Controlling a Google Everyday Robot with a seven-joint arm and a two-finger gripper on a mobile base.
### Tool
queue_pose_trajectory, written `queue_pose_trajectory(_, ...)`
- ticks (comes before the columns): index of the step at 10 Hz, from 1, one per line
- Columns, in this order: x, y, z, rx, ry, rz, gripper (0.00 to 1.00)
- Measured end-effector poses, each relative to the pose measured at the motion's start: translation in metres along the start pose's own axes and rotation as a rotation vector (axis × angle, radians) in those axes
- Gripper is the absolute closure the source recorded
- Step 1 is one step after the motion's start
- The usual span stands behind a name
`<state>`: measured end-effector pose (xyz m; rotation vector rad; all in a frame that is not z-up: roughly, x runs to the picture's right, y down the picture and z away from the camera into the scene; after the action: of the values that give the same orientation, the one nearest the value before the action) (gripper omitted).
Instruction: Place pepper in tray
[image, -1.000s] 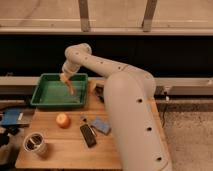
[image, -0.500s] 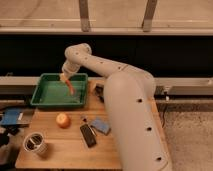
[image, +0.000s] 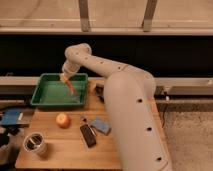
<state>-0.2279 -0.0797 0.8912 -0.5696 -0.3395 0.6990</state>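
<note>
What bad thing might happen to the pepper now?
The tool holds the pepper above the green tray, toward its right side. If released while it hangs tilted, the pepper might bounce against the right wall. It might also slide out towards the dark object beside the tray.
</note>
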Motion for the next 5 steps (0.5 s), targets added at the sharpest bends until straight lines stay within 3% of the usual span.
queue_pose_trajectory(5,0.0000,0.0000,0.0000,0.000,0.000,0.000,0.37)
